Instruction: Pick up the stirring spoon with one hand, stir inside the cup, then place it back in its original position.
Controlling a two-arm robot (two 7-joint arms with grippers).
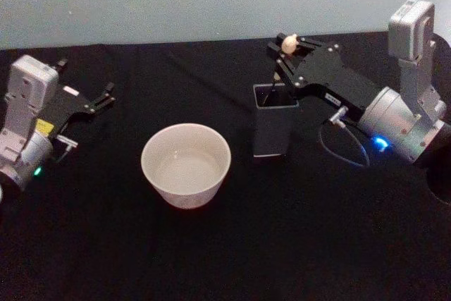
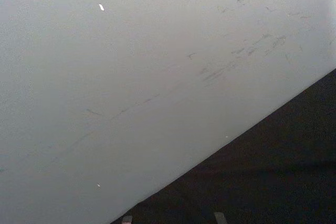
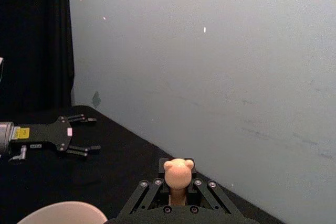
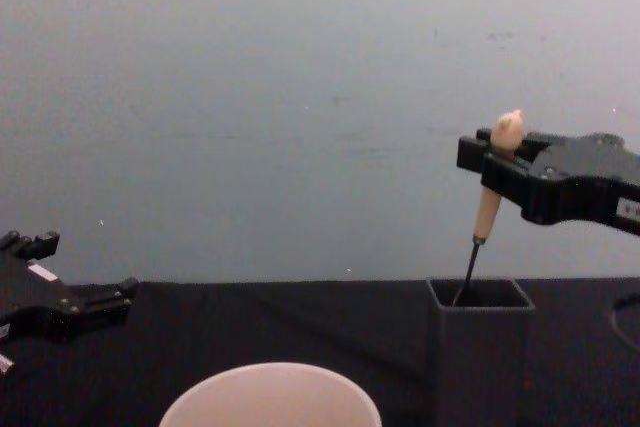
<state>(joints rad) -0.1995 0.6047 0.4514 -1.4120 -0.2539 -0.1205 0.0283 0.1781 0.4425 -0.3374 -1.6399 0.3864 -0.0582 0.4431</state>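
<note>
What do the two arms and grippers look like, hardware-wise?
Both match: silver-white arm segments with boxy grey wrist modules. The left gripper is flat black with linkage fingers, white and yellow labels, green LED. The right gripper is black with a white label, a black cable loop and a blue LED.

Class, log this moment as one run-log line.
right end effector: shut on beige-handled metal stirring spoon | spoon tip: inside dark grey square box | cream round cup: untouched | left end effector: idle, open
</note>
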